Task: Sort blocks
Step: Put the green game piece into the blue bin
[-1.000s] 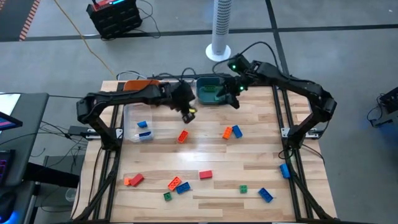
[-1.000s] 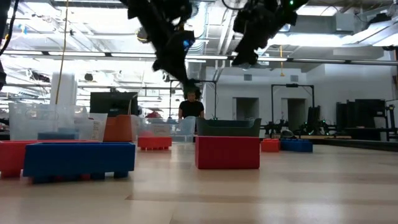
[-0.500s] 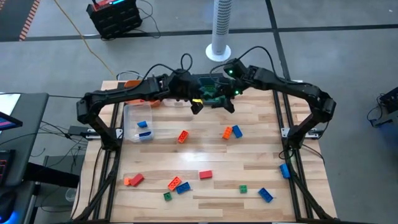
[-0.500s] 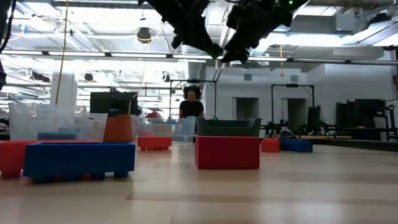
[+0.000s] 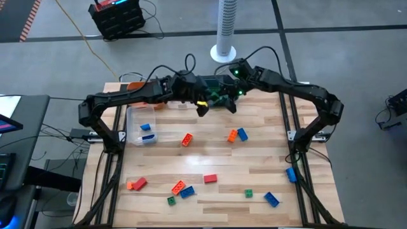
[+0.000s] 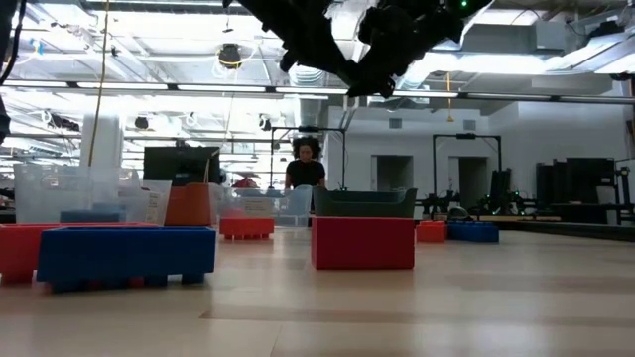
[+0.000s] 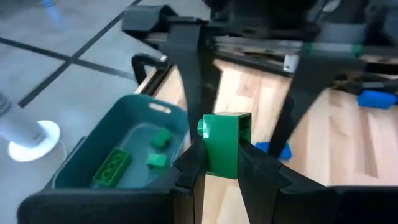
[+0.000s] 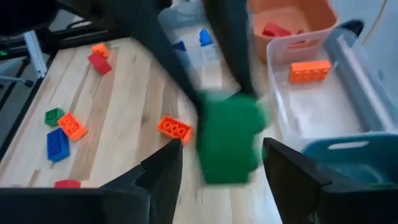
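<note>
My left gripper (image 5: 202, 107) is shut on a green block (image 7: 222, 140), held in the air beside the teal bin (image 7: 93, 162), which has green blocks in it. My right gripper (image 5: 227, 104) faces it from the right. It is open, with one finger (image 8: 163, 171) on each side of the green block (image 8: 227, 137) and a gap to each. Other blocks lie loose on the wood: an orange one (image 5: 187, 139), an orange and blue pair (image 5: 236, 134) and a red one (image 5: 210, 179). My left gripper pinches the green block's lower part (image 7: 219, 167) between its two fingers, one on each opposite side. The fingers come from the table's left, slanting downward. The block sticks out beyond the fingertips, lifted clear, with a stud (image 7: 201, 127) facing the teal bin.
An orange bin (image 8: 289, 18) with a red block, a clear bin (image 8: 323, 93) with an orange block, and a clear bin (image 5: 141, 124) with blue blocks stand at the far left. More blocks are scattered along the near half (image 5: 181, 189). A person stands far behind the table (image 6: 305, 169).
My left gripper has risen and gone toward the far edge and the teal bin with the green block, tipping its fingers up from steeply down. My right gripper has turned toward the block.
</note>
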